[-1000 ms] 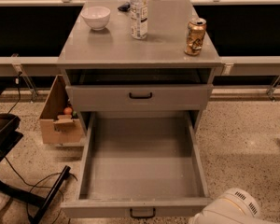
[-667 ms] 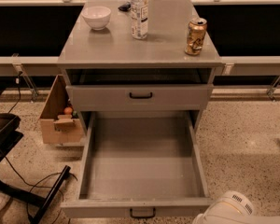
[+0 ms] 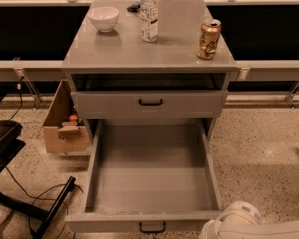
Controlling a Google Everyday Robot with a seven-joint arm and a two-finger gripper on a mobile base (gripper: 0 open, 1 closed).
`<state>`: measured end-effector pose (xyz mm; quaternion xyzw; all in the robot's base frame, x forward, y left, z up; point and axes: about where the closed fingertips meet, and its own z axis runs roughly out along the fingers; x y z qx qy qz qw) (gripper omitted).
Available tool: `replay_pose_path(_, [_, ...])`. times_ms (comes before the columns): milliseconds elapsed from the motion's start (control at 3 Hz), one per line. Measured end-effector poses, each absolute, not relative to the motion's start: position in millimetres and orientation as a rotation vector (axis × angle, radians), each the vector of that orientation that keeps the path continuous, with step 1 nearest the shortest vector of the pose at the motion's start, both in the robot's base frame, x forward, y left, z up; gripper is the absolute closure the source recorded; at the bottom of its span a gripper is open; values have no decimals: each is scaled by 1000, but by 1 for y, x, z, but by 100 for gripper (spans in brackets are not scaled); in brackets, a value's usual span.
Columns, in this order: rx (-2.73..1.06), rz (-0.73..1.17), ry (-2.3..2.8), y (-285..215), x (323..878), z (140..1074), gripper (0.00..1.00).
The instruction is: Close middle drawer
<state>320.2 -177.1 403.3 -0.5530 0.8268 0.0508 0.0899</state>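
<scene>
Grey middle drawer [image 3: 152,183] still wide open; white gripper [image 3: 235,221] lower right, slightly further left

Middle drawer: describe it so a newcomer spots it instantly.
Find the grey cabinet with bowl, bottle and can on top; the pincer is out of view, a white arm part showing lower right. The middle drawer sits under the shut drawer: the only one pulled out, tray empty.

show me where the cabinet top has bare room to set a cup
Free: the cabinet top's front half, ahead of the white bowl and water bottle, left of the can; also the gap between bottle and can. Crowded: back left. The gripper is out of view; only the white arm shows by the open middle drawer's front right corner.
</scene>
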Motion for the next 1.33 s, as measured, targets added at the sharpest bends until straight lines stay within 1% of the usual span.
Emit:
replay_pose_path(333, [-1587, 149, 2438, -172, 351, 382, 100])
replay_pose_path(667, [-1549, 145, 2416, -164, 370, 375, 100])
replay_pose_path(1333, [-1500, 92, 2347, -148, 406, 384, 100])
